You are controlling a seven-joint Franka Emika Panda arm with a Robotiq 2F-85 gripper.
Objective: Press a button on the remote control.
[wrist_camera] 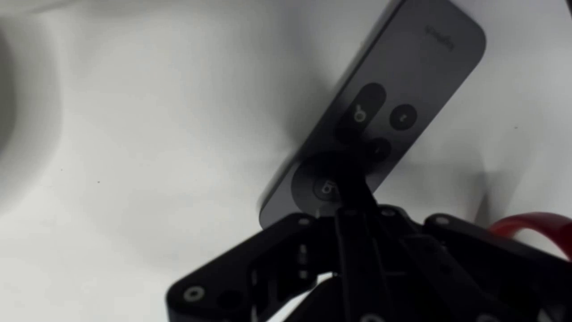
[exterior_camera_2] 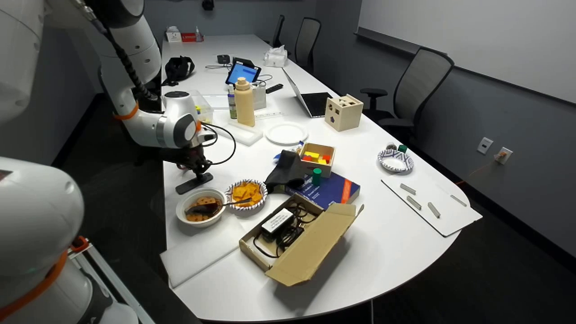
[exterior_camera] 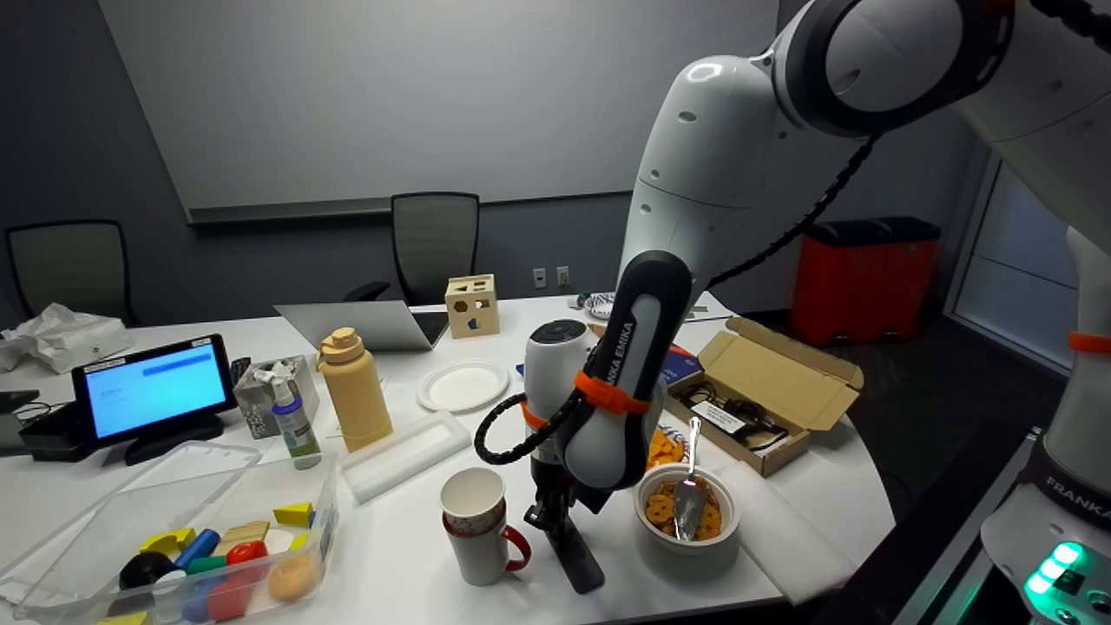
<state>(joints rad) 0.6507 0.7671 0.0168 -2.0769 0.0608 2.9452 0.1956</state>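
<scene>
Has the hand [wrist_camera: 357, 190] closed, with its fingers [wrist_camera: 353, 241] together and nothing between; points it down at the remote control [wrist_camera: 366, 116] lying on the desk [exterior_camera: 399, 555]. In the wrist view, covers part of the large round button [wrist_camera: 308, 183]; cannot tell about contact. Reading the clock from the remote control in an exterior view, find just beside it, at nine, the red-handled white mug [exterior_camera: 479, 560]; near, at two, the white bowl [exterior_camera: 731, 512] of cookies [exterior_camera: 707, 521] and a metal spoon [exterior_camera: 690, 503]. Farther off, come to the plate [exterior_camera: 462, 386] at eleven, the cardboard box [exterior_camera: 772, 365] with a power adapter [exterior_camera: 720, 417] between one and two, and the tan water bottle [exterior_camera: 354, 395] at ten. Past these, see the wooden shape-sorter cube [exterior_camera: 486, 312] at eleven, then the mesh-backed chair [exterior_camera: 434, 239] and the whiteboard [exterior_camera: 417, 95].
</scene>
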